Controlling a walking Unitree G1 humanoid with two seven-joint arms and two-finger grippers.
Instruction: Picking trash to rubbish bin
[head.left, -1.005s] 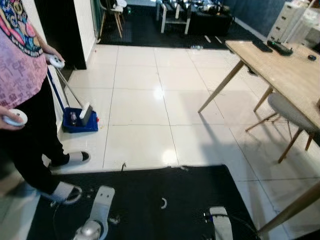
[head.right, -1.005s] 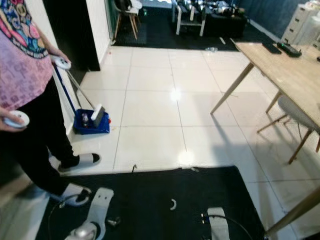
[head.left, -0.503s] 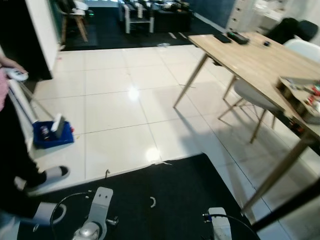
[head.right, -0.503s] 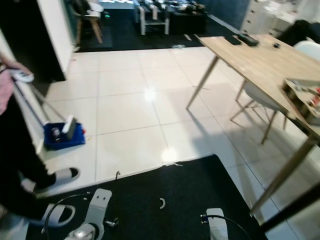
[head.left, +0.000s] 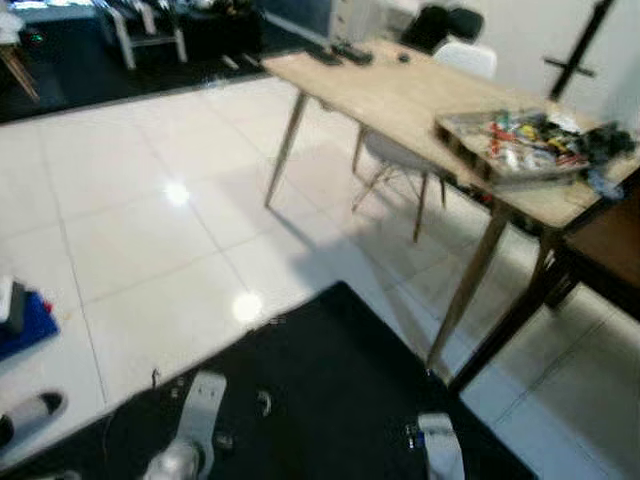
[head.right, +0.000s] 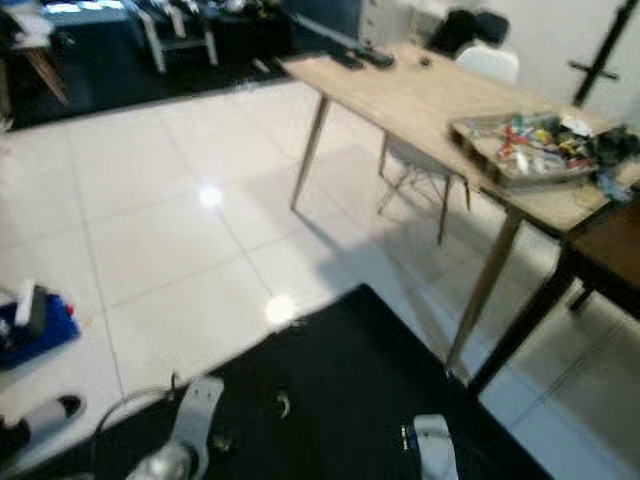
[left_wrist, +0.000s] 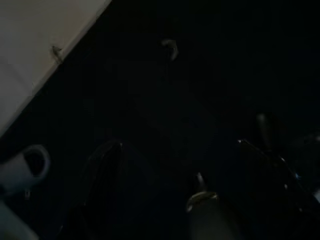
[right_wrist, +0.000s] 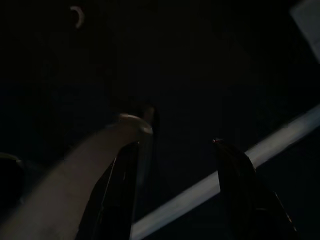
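Glossy white floor tiles (head.left: 150, 230), a black mat (head.left: 320, 400), a pale wood table (head.left: 400, 95), a blue dustpan (head.right: 35, 330).

Silver left arm (head.left: 195, 425), right arm (head.left: 440, 455) with black cable.

Head stereo pair looking forward and down, sharing wooden table (head.left: 420, 95), white tiles (head.left: 130, 220), black mat (head.right: 330, 400). Wrist views close above the dark mat.

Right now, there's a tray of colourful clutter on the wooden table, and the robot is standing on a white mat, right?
Not quite. The tray of clutter does sit on the wooden table, but the mat under the robot is black, not white; the white part is the tiled floor beyond it. The left eye view shows this.
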